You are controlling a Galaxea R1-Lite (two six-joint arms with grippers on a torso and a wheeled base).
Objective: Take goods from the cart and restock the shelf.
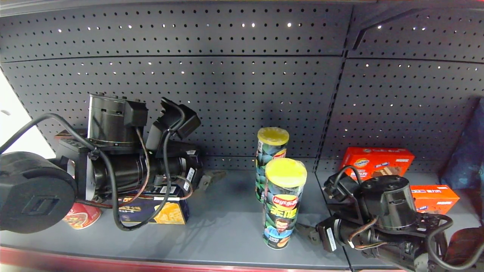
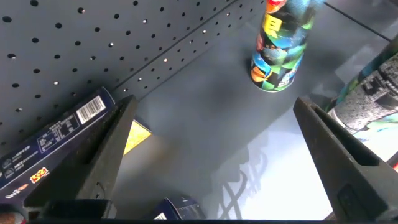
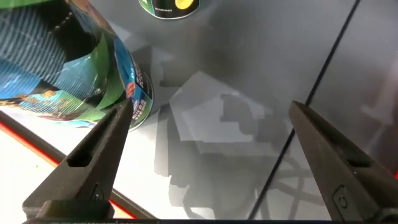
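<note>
Both empty right now: the left gripper (image 2: pixel 214 109) gapes over the dark grey metal shelf (image 1: pixel 227 226). The right gripper (image 3: pixel 211 109) is spread wide just beside the front yellow-lidded chip can (image 1: pixel 284 204), upright on the shelf. Next, I'd guess: back out without clipping it, then hit the cart.

**Head view.** The left arm (image 1: pixel 124 166) covers the top of the blue-and-yellow box (image 1: pixel 170 212) and most of the red cup (image 1: pixel 81 217). The dark red box (image 1: pixel 62 134) behind the arm is too hidden to identify. The front can (image 1: pixel 284 204) hides the lower half of the rear can (image 1: pixel 271 148). The right arm (image 1: pixel 382 211) overlaps the nearer orange box (image 1: pixel 436 198). The blue bag (image 1: pixel 467 158) is cut off by the picture's edge.

**Right wrist view.** Both cans are cut off by the picture's edge, the rear can down to its base.
</note>
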